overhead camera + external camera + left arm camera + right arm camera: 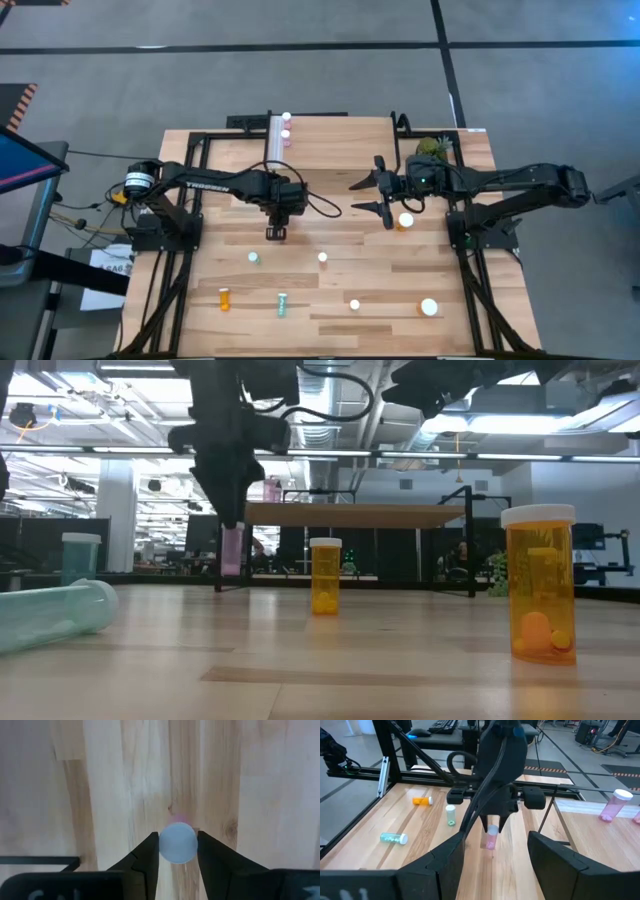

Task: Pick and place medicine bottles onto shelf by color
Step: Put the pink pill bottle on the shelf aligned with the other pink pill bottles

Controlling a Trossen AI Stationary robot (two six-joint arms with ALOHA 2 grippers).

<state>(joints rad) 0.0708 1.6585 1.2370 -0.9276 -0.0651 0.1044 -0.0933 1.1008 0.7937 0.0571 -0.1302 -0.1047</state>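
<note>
My left gripper [177, 840] hangs over the middle of the table [440, 270], pointing down, shut on a pink medicine bottle [232, 552] with a white cap. The right wrist view shows this bottle [490, 840] below the left gripper's fingers. The shelf [330, 128] stands at the table's far edge, and two pink bottles [286, 131] stand at its left end. My right gripper [363, 196] waits open and empty, held high right of centre. An orange bottle [405, 221] stands on the table beneath it. My left gripper pinches the pink bottle's white cap [166, 845] between its two fingers [147, 855], one on each side. The fingers come from above, pointing down. The bottle hangs upright below them, its base [232, 572] clear of the table.
Standing on the near half of the table are a teal bottle [254, 258], two small bottles [322, 258] [354, 305] and a wide orange one [429, 308]. An orange bottle [224, 297] and a teal one [282, 304] lie on their sides. A green plant [430, 147] sits far right.
</note>
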